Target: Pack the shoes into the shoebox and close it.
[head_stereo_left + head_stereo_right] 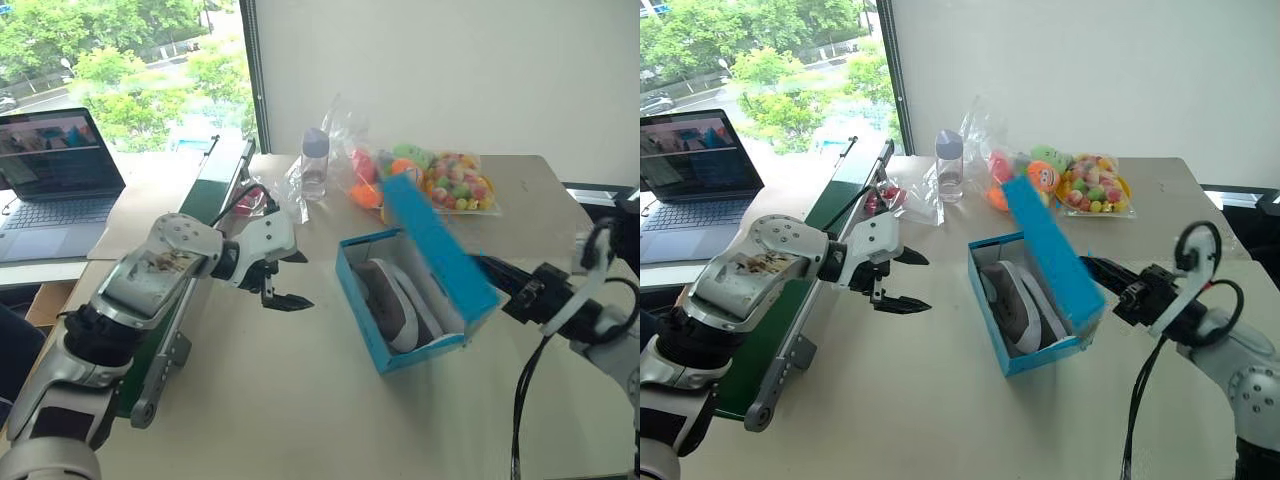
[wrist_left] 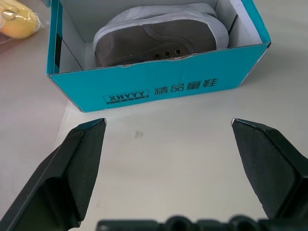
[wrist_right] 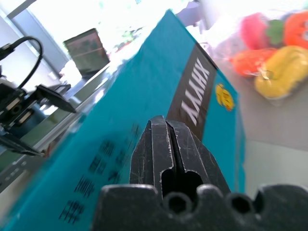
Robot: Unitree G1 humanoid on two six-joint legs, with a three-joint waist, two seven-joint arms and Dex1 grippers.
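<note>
Shoebox (image 1: 420,300) sits mid-table (image 1: 300,400), shoes (image 1: 390,300) inside it, lid (image 1: 440,245) tilted half-raised. Thin cardboard: judged light, flexes easily, best pushed on the lid's broad outer face. Right claw (image 3: 169,139) closed, tips against that face. Left claw (image 1: 283,282) wide open, empty, near the shoebox's long side.

Daylight enters through the window (image 1: 120,70) at the far left, leaving the scene bright and evenly lit; the tabletop (image 1: 300,400) carries only soft, faint shadows. In the right wrist view the background beyond the shoebox (image 3: 120,144) lid is blown out to white glare, and the lid and plush toys (image 3: 274,53) appear blurred. The left wrist view is sharp.
</note>
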